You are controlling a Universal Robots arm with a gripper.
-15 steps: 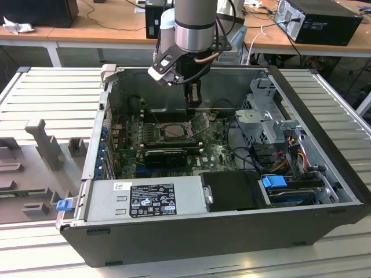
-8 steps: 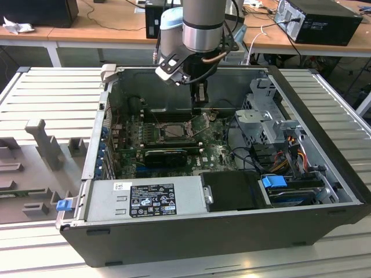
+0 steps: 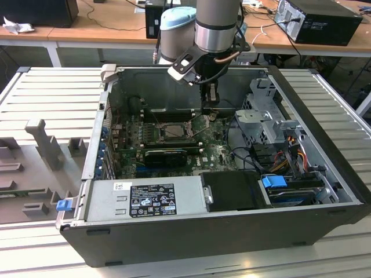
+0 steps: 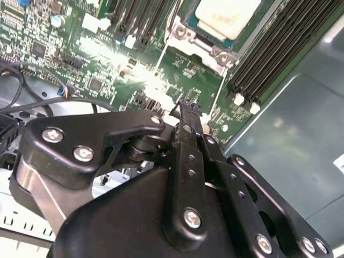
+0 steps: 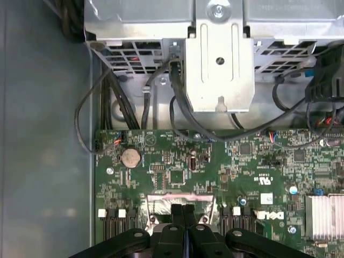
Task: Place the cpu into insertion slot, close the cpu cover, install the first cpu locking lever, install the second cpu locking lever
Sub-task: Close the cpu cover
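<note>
Inside the open computer case (image 3: 203, 234), seen in the exterior view, the arm reaches down from the far wall. The gripper (image 3: 211, 99) hangs just above the motherboard (image 3: 217, 153). It is near the insertion slot (image 3: 168, 131), on the side towards the exterior view's right. The slot lies close to the board's far edge, with a long black graphics card (image 3: 165, 155) nearer the front wall.

The second wrist view looks along the black fingers (image 4: 185, 140), which are pressed together with nothing visible between them. Their tip is over bare green board, just short of the socket's silvery rim (image 4: 201, 47). The cpu (image 4: 228, 15) lies flat within that rim, pale face up. Long black memory slots (image 4: 274, 48) run along one side.

Both fingers (image 5: 176, 214) meet edge to edge in the first wrist view, right beside a silvery edge of the socket (image 5: 180, 199). Farther across the board sit a coin battery (image 5: 130, 157) and a finned heatsink (image 5: 325, 215). A metal drive cage (image 5: 220, 59) with black cables stands past the board's edge.
</note>
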